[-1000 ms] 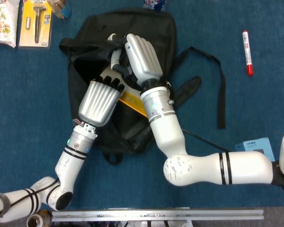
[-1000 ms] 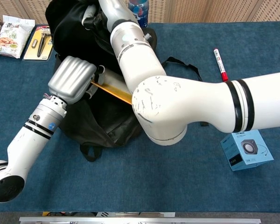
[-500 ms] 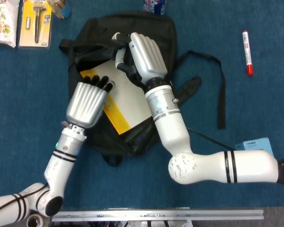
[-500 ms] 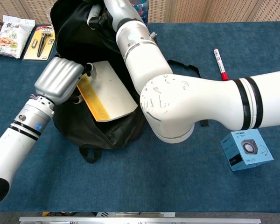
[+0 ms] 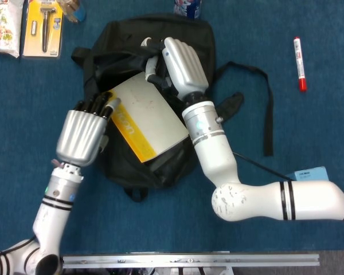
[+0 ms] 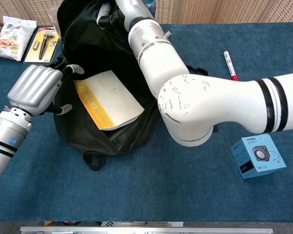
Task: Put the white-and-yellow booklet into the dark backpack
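The left hand (image 5: 83, 133) is pulling away, fingers loosely curled and empty, leaving the white-and-yellow booklet (image 5: 144, 121) lying in the dark backpack (image 5: 183, 40), whose flap the right hand (image 5: 182, 63) is gripping.

booklet (image 5: 148, 117) fills backpack (image 5: 126, 40) mouth, right hand (image 5: 182, 62) above

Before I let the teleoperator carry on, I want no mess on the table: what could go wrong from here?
The white-and-yellow booklet lies in the mouth of the dark backpack, so it may slide back out if the bag is tipped.

The right hand holds the opening's edge; if it lets go, the fabric could fall over the booklet.

The left hand sits at the bag's left rim beside the booklet's yellow edge and might snag the fabric.
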Controlling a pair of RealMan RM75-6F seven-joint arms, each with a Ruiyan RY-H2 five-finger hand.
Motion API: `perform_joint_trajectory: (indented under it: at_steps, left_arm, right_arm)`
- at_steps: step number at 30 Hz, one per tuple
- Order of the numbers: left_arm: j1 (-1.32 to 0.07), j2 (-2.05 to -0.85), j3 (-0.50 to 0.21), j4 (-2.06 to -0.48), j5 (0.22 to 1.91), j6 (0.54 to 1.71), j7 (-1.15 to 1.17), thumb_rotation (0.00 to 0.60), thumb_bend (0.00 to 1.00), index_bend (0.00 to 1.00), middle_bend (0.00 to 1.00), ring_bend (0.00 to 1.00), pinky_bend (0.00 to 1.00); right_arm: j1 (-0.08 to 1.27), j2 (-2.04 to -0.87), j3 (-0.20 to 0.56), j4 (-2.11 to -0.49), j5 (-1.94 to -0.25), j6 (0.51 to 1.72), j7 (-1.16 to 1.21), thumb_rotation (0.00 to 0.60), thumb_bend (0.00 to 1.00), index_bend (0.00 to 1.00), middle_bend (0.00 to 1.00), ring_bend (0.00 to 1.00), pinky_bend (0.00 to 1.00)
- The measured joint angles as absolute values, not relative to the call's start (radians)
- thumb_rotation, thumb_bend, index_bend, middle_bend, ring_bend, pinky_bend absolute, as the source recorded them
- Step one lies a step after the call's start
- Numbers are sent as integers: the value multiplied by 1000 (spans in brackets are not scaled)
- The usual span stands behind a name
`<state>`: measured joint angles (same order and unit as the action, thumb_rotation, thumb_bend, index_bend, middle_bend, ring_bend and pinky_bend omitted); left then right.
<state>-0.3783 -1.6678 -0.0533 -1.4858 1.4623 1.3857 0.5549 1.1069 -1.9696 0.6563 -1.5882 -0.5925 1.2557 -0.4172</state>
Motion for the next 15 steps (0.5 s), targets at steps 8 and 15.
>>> perform_joint_trajectory:
  at_steps: [8, 15]
  left_arm:
    - [-323, -1579, -9, -1546, 1490, 1431, 505, 600, 131, 199, 212, 225, 391]
    - [-276, -1511, 20, -1575, 1510, 1466, 468, 600, 131, 192, 205, 224, 348]
  right_arm:
    - [1079, -1924, 623, -1624, -587, 1224, -418, 600, 795, 634, 559, 534, 754]
    - [1054, -1867, 584, -1671, -565, 1162, -424, 600, 709, 598, 497, 454, 655]
